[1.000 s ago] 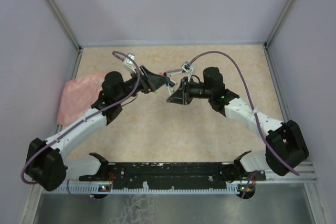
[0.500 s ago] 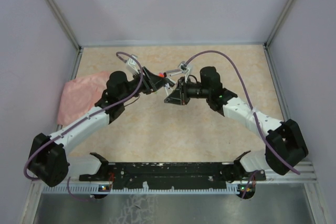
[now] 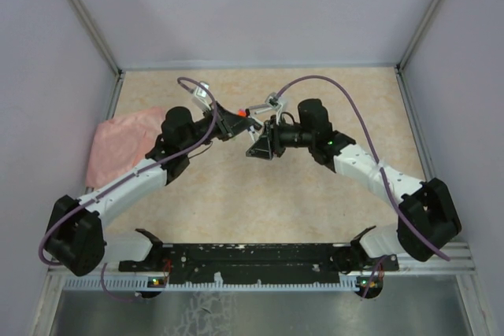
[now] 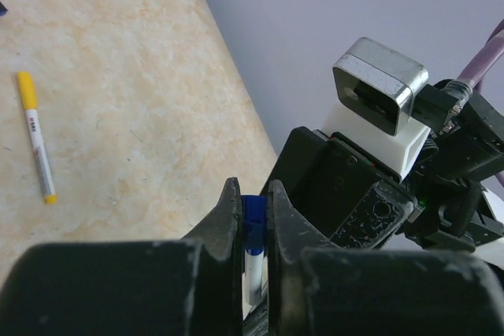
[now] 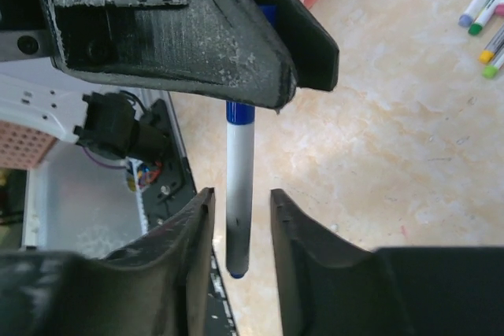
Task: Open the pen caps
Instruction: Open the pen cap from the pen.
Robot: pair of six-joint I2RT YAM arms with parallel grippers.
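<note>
I am watching the left pincer (image 4: 252, 194) clamping tight on the blue cap (image 4: 253, 214) of a pen (image 5: 239, 171). The pen is hanging in the air between the two arms, well above the table (image 5: 394, 131). The right pincer (image 5: 241, 201) is sitting around the white barrel lower down. Its jaws are standing narrowly apart with a sliver of daylight on either side, so I am judging that it is not gripping.

That slack is what I am worrying about. If I am pulling the arms apart like this, the barrel is going to slide through the right jaws and the cap is going nowhere. If the cap is already loose on its seat, the barrel is hanging by friction alone and could drop, bounce and roll toward the loose pens (image 5: 484, 5). The two heads are also working very close together, so any twist could knock one housing against the other and jar the pen askew.
</note>
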